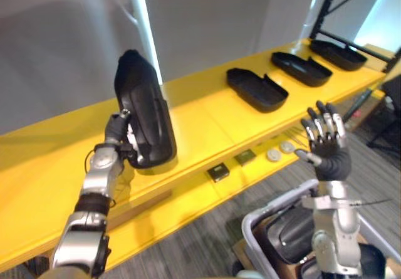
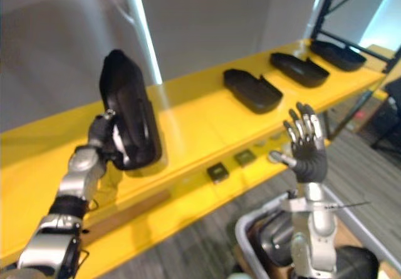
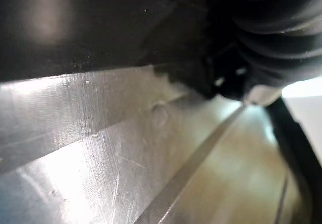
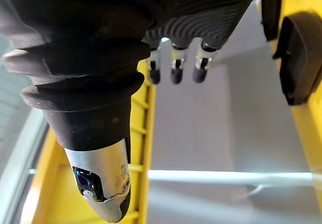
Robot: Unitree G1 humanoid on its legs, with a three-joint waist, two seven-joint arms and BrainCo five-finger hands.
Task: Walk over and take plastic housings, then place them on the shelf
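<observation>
My left hand (image 1: 119, 135) is shut on a black plastic housing (image 1: 143, 106), holding it upright just above the top board of the yellow shelf (image 1: 200, 113). The same housing (image 3: 90, 27) looms dark in the left wrist view. Three more black housings lie along the shelf to the right: one (image 1: 255, 89) near the middle, one (image 1: 301, 68) further on, and one (image 1: 338, 54) at the far end. My right hand (image 1: 326, 138) is raised in front of the shelf, open with fingers spread and holding nothing. Its fingers (image 4: 176, 70) show straight in the right wrist view.
A grey bin (image 1: 263, 229) with more black housings stands on the floor at lower right. Small dark squares (image 1: 218, 172) and round discs (image 1: 280, 150) lie on the lower yellow shelf board. A black rack post (image 1: 326, 6) rises at the shelf's right end.
</observation>
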